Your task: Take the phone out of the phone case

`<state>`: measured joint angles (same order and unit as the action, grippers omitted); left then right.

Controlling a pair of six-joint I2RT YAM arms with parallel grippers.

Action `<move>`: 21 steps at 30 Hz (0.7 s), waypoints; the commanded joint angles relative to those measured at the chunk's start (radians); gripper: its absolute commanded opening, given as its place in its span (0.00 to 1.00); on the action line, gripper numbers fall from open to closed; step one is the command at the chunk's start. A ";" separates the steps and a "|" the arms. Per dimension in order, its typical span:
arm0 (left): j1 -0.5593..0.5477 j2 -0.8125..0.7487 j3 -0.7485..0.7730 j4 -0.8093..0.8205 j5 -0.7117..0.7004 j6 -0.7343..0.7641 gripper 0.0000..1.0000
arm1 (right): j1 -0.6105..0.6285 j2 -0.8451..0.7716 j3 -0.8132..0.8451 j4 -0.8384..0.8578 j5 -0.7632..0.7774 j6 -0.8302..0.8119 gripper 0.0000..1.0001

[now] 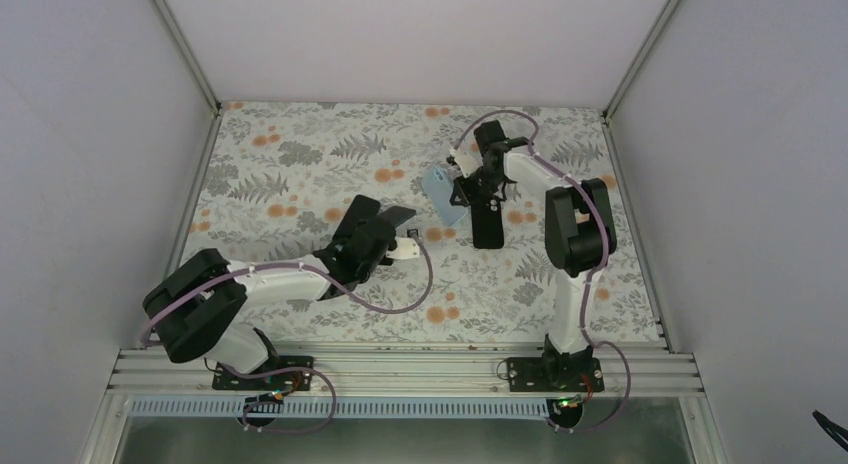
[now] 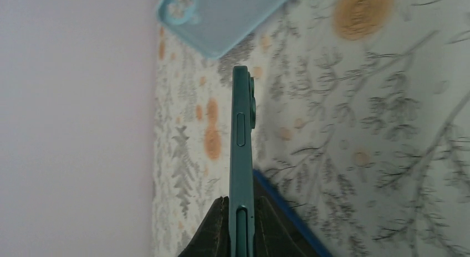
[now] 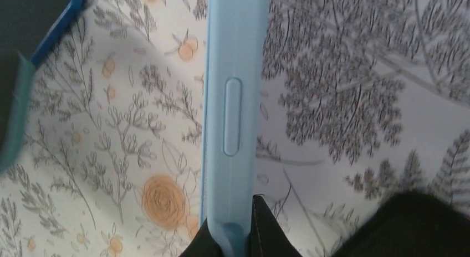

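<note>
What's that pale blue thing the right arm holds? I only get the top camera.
Observer: The phone case. The right wrist view shows its edge with a moulded button, pinched in the right end effector.
Operator: Is the phone inside?
Observer: No. The left wrist view shows the teal phone edge-on and bare, clamped in the left end effector.
Operator: Any detail on it?
Observer: A camera bump and a side button.

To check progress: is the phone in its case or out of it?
Out. The left tool grips the bare phone by its edge; the empty blue case is held apart in the right tool.
</note>
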<state>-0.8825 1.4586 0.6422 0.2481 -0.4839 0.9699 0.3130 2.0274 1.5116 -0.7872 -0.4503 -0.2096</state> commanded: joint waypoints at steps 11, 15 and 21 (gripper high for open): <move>-0.079 0.154 0.015 -0.228 0.171 -0.077 0.11 | 0.018 0.118 0.152 -0.153 0.091 -0.061 0.15; -0.098 0.164 0.055 -0.345 0.230 -0.109 0.43 | 0.018 0.131 0.163 -0.223 0.096 -0.084 0.43; -0.109 0.138 0.160 -0.580 0.345 -0.156 1.00 | 0.020 0.069 0.195 -0.269 0.210 -0.107 0.75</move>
<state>-0.9840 1.5970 0.7479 -0.0685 -0.2707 0.8631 0.3218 2.1372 1.6577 -1.0031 -0.3340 -0.2897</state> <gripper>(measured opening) 0.969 0.699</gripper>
